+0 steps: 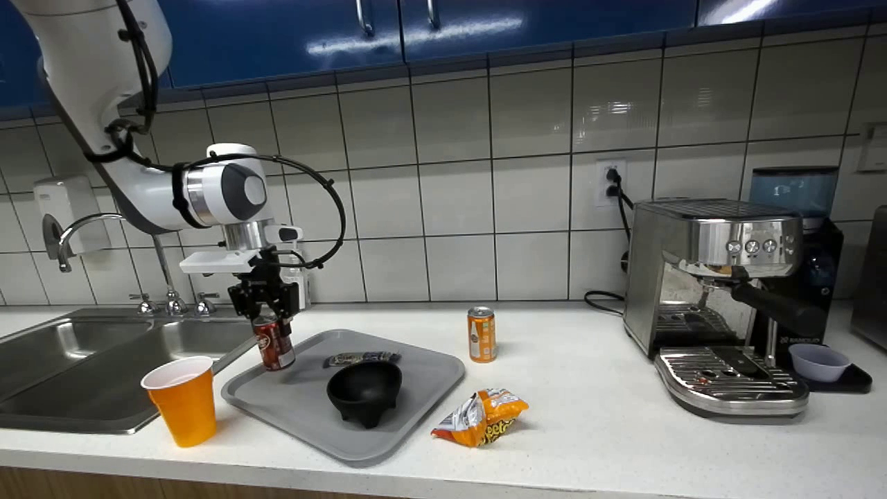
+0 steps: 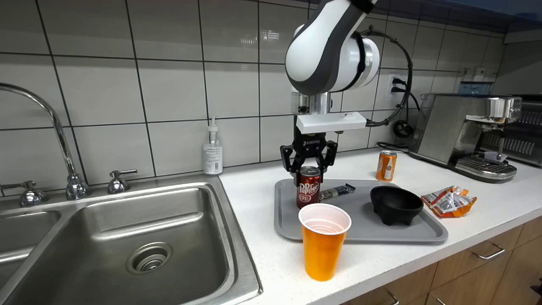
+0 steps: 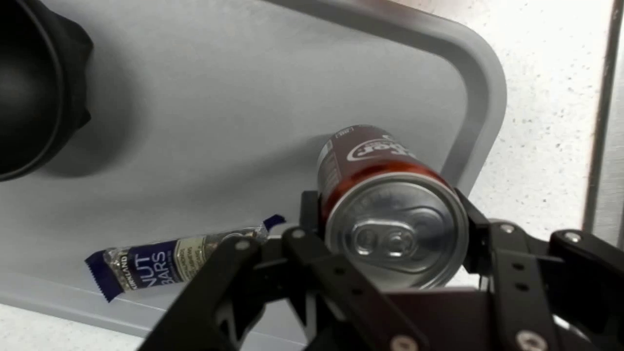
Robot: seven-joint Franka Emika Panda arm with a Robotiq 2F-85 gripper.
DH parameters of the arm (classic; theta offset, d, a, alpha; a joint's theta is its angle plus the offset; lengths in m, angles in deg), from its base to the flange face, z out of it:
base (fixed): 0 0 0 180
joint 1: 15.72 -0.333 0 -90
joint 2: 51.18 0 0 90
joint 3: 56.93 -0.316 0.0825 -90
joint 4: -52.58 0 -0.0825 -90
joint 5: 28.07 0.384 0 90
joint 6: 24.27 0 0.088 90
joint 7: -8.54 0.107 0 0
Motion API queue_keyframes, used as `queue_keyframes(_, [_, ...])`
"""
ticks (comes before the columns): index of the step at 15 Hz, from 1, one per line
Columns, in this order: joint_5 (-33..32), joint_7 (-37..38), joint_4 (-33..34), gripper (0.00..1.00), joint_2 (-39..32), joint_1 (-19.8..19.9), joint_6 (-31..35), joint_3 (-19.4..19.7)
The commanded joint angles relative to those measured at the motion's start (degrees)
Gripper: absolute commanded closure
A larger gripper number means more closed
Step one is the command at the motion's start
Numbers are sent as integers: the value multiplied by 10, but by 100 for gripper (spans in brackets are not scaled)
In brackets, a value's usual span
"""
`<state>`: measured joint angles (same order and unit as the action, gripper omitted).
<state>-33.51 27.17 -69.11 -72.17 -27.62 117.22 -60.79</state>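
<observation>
My end effector (image 2: 311, 174) pinches the red can (image 2: 308, 191) between its jaws, by the tray (image 2: 360, 226) edge nearest the sink (image 2: 244, 271).

Dr Pepper can (image 2: 308, 195): dk red, white lettering, silver top w/ pull tab. Approx. upright, held nr its upper end by the pincer (image 2: 309, 174). Logo faces abt 6 o'clock in an exterior view. In an exterior view it's at approx. 10 o'clock of the grey tray (image 1: 294, 402); can't tell if base touches tray or sits just above.
</observation>
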Motion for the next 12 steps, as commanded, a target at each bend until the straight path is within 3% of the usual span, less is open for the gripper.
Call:
queue_keyframes(1, [-4, 8, 5, 62, 19, -19, -16, -4])
queue_keyframes(12, [-9, 4, 47, 62, -13, -66, -26, -23])
